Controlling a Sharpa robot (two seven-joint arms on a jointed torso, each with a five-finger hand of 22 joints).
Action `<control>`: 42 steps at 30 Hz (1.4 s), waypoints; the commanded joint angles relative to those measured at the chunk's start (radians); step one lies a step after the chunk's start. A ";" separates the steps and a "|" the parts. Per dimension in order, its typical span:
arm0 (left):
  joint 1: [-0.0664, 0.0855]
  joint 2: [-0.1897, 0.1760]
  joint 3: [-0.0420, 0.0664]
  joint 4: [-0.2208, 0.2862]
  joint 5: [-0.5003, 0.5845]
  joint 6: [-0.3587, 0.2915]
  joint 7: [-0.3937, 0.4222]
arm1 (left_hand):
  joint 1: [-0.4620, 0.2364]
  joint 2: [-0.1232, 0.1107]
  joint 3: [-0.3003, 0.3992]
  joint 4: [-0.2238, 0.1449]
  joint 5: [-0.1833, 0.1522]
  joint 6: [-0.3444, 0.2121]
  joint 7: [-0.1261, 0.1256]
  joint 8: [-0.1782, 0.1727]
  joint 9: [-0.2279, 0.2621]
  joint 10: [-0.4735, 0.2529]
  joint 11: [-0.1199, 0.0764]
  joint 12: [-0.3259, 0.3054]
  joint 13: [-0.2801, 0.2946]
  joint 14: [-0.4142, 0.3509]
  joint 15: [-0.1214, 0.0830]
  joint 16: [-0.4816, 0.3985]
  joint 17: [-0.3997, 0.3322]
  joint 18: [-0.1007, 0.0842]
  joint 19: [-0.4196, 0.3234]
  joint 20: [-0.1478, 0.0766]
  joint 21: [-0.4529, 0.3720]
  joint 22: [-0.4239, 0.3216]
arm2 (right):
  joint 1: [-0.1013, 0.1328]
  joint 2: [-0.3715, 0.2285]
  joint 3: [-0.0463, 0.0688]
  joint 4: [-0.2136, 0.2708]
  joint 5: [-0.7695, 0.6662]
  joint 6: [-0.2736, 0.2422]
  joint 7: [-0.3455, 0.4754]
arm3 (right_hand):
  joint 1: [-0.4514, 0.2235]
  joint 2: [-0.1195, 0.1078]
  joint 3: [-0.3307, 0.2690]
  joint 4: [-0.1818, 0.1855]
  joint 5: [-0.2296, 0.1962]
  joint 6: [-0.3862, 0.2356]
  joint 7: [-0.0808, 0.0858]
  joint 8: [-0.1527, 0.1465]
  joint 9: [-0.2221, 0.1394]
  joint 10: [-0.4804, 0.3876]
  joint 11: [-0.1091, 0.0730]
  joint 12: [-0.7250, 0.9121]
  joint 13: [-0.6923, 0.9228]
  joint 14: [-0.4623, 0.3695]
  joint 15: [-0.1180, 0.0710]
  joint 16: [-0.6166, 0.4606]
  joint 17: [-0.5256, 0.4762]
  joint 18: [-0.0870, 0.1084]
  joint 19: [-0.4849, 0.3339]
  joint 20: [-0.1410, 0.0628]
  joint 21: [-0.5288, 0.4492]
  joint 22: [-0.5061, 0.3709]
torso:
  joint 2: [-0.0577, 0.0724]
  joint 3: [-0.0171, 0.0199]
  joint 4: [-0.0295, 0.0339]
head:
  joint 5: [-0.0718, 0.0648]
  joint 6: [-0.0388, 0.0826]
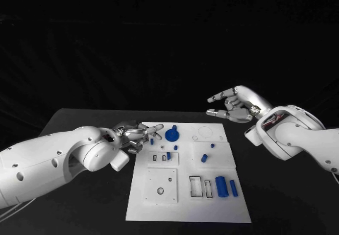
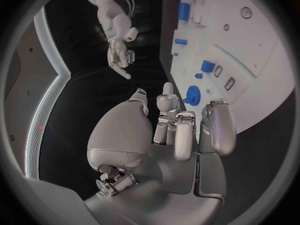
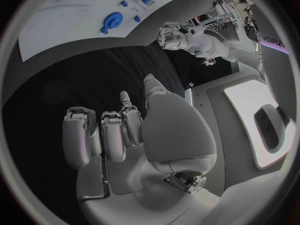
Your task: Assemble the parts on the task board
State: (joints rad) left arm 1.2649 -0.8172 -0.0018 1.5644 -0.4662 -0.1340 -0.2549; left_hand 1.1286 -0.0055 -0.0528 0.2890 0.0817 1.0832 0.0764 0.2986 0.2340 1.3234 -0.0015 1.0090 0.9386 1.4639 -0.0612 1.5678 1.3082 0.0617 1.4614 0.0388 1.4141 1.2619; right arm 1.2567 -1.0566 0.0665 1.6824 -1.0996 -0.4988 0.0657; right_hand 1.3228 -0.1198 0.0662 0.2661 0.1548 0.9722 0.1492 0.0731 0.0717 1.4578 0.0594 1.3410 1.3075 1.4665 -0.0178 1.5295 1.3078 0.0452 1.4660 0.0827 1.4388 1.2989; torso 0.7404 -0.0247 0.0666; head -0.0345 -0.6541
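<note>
While the left hand [image 1: 134,136] hovers with curled, empty fingers at the board's [image 1: 177,210] left edge beside the round blue part [image 1: 172,133], the right hand [image 1: 233,105], loosely spread and empty, hangs beyond the far right corner.

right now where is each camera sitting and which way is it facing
Head view: on the robot's head, looking down at the task board on the table; both arms show, left hand at the board's edge, right hand raised beyond it.
Left wrist view: behind the left hand, facing the board; the right hand shows too.
Right wrist view: behind the right hand, facing the board; the left hand shows too.
Shared: all three show the round blue part.
</note>
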 commanded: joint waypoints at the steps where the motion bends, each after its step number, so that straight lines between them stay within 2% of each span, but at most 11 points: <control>1: 0.021 0.034 0.000 -0.032 -0.322 0.210 -0.326 | 0.006 0.017 -0.029 0.002 -0.008 -0.016 -0.007 0.070 0.051 -0.026 -0.004 0.042 0.041 0.107 -0.004 0.003 0.263 -0.004 0.011 0.000 0.004 0.000 | 0.005 -0.004 -0.001 -0.019 0.116 0.035 0.030 | 0.010 0.001 -0.001 -0.006 0.005 0.004 -0.003 0.003 0.001 -0.007 0.000 -0.008 0.111 0.081 0.001 -0.008 0.163 0.013 -0.005 0.002 -0.007 -0.004 | -0.012 0.0109 -0.0049 | 0.011 -0.009; 5: 0.044 0.093 0.000 -0.088 -0.414 0.292 -0.429 | 0.025 0.044 -0.070 0.001 -0.009 -0.081 -0.020 0.202 0.163 -0.019 -0.012 0.115 0.111 0.107 -0.011 0.003 0.263 -0.004 0.013 -0.011 0.012 0.010 | 0.009 -0.005 -0.001 -0.038 0.126 0.047 0.025 | 0.009 0.002 -0.005 -0.007 0.008 0.001 -0.003 0.002 0.000 -0.013 0.000 -0.021 0.102 0.077 0.000 -0.017 0.145 0.016 -0.013 0.002 -0.017 -0.022 | -0.018 0.0154 -0.0044 | 0.016 -0.016; 8: 0.056 0.135 0.000 -0.123 -0.475 0.334 -0.472 | 0.028 0.058 -0.084 0.002 -0.007 -0.101 -0.022 0.243 0.200 -0.011 -0.016 0.137 0.134 0.107 -0.016 0.003 0.263 -0.008 0.018 -0.008 0.019 0.025 | 0.010 -0.004 -0.001 -0.049 0.128 0.054 0.019 | 0.009 0.002 -0.006 -0.007 0.008 0.001 -0.003 0.002 0.000 -0.014 0.000 -0.022 0.101 0.076 0.000 -0.019 0.142 0.017 -0.014 0.002 -0.019 -0.025 | -0.020 0.0183 -0.0052 | 0.019 -0.020; 9: 0.058 0.147 0.000 -0.133 -0.488 0.343 -0.482 | 0.031 0.066 -0.097 0.003 -0.005 -0.122 -0.023 0.273 0.229 -0.009 -0.019 0.145 0.142 0.107 -0.018 0.003 0.263 -0.009 0.020 -0.009 0.022 0.031 | 0.010 -0.004 -0.001 -0.052 0.128 0.056 0.018 | 0.009 0.002 -0.006 -0.007 0.008 0.001 -0.003 0.002 0.000 -0.014 0.000 -0.022 0.101 0.076 0.000 -0.019 0.142 0.017 -0.014 0.002 -0.019 -0.025 | -0.020 0.0186 -0.0060 | 0.020 -0.022; 12: 0.062 0.182 -0.001 -0.159 -0.511 0.355 -0.502 | 0.023 0.066 -0.118 0.003 -0.014 -0.133 -0.027 0.302 0.258 -0.001 -0.019 0.161 0.158 0.107 -0.021 0.003 0.263 -0.012 0.027 -0.011 0.032 0.052 | 0.011 -0.002 -0.001 -0.061 0.128 0.061 0.014 | 0.004 0.006 -0.010 -0.005 0.005 0.001 -0.003 0.002 0.000 -0.015 0.000 -0.024 0.100 0.075 0.000 -0.022 0.137 0.018 -0.016 0.001 -0.023 -0.031 | -0.021 0.0195 -0.0067 | 0.023 -0.023; 13: 0.063 0.191 -0.001 -0.167 -0.515 0.357 -0.507 | 0.015 0.068 -0.130 0.002 -0.023 -0.134 -0.030 0.318 0.273 0.004 -0.021 0.169 0.166 0.107 -0.022 0.003 0.263 -0.015 0.031 -0.012 0.039 0.064 | 0.011 -0.002 -0.001 -0.064 0.128 0.062 0.014 | 0.000 0.008 -0.013 -0.003 0.002 0.001 -0.003 0.002 0.000 -0.015 0.000 -0.025 0.099 0.074 0.000 -0.023 0.136 0.018 -0.017 0.001 -0.024 -0.033 | -0.022 0.0185 -0.0046 | 0.022 -0.025; 15: 0.065 0.219 -0.001 -0.190 -0.524 0.354 -0.521 | 0.000 0.061 -0.155 0.003 -0.032 -0.139 -0.036 0.344 0.302 0.013 -0.027 0.184 0.181 0.107 -0.026 0.003 0.263 -0.018 0.038 -0.017 0.049 0.086 | 0.011 0.000 -0.001 -0.071 0.128 0.064 0.011 | -0.003 0.010 -0.016 -0.002 0.001 0.000 -0.003 0.002 0.000 -0.015 0.000 -0.025 0.098 0.074 0.000 -0.024 0.135 0.019 -0.018 0.001 -0.026 -0.035 | -0.021 0.0191 -0.0034 | 0.025 -0.025; 18: 0.066 0.244 -0.002 -0.210 -0.534 0.350 -0.531 | -0.006 0.058 -0.168 0.003 -0.033 -0.143 -0.039 0.354 0.315 0.018 -0.029 0.192 0.190 0.107 -0.029 0.003 0.263 -0.020 0.042 -0.019 0.054 0.096 | 0.011 0.003 -0.001 -0.076 0.127 0.066 0.009 | -0.003 0.010 -0.016 -0.001 0.001 0.000 -0.003 0.002 0.000 -0.015 0.000 -0.026 0.098 0.074 0.000 -0.024 0.135 0.019 -0.018 0.001 -0.026 -0.035 | -0.019 0.0184 -0.0046 | 0.030 -0.025; 24: 0.066 0.279 -0.003 -0.235 -0.541 0.365 -0.537 | -0.006 0.056 -0.176 0.002 -0.034 -0.147 -0.040 0.361 0.324 0.019 -0.031 0.194 0.192 0.107 -0.031 0.003 0.263 -0.021 0.042 -0.021 0.056 0.099 | 0.011 0.006 -0.002 -0.084 0.119 0.069 0.005 | -0.004 0.011 -0.017 -0.001 0.002 0.000 -0.003 0.002 0.000 -0.015 0.000 -0.026 0.098 0.074 0.000 -0.025 0.133 0.019 -0.018 0.001 -0.026 -0.035 | -0.019 0.0158 -0.0040 | 0.029 -0.028; 32: 0.065 0.330 -0.013 -0.274 -0.543 0.385 -0.538 | 0.016 0.065 -0.171 0.000 -0.028 -0.159 -0.040 0.370 0.342 0.017 -0.031 0.194 0.191 0.107 -0.030 0.003 0.263 -0.022 0.043 -0.021 0.057 0.103 | 0.011 0.013 -0.002 -0.093 0.116 0.074 -0.001 | -0.004 0.015 -0.023 -0.003 0.020 0.001 -0.003 0.003 0.001 -0.016 -0.001 -0.027 0.096 0.074 -0.001 -0.027 0.132 0.019 -0.018 0.001 -0.028 -0.038 | -0.017 0.0138 -0.0068 | 0.032 -0.033; 42: 0.063 0.367 -0.022 -0.315 -0.541 0.395 -0.520 | 0.022 0.062 -0.172 -0.001 -0.028 -0.161 -0.040 0.374 0.347 0.019 -0.031 0.197 0.195 0.107 -0.030 0.003 0.263 -0.023 0.046 -0.021 0.062 0.113 | 0.011 0.024 -0.003 -0.101 0.115 0.082 -0.003 | -0.004 0.016 -0.025 -0.003 0.024 0.001 -0.003 0.003 0.001 -0.016 -0.001 -0.027 0.096 0.074 -0.001 -0.027 0.132 0.019 -0.018 0.000 -0.029 -0.038 | -0.016 0.0159 -0.0062 | 0.029 -0.039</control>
State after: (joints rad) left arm 1.3281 -0.4541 -0.0236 1.2520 -1.0016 0.2358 -0.6946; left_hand 1.1393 0.0579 -0.2250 0.2910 0.0531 0.9287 0.0335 0.6677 0.5801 1.3348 -0.0322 1.2025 1.1325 1.4654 -0.0841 1.5678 1.3077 0.0469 1.4684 0.0245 1.4717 1.3080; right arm 1.2671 -1.0346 0.0639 1.5823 -0.9790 -0.4355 0.0654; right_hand 1.3185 -0.1155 0.0470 0.2607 0.1740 0.9724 0.1491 0.0731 0.0712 1.4488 0.0607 1.3195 1.3076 1.4665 -0.0178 1.5087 1.3074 0.0453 1.4569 0.0843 1.4155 1.2616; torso 0.7240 -0.0094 0.0604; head -0.0042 -0.6922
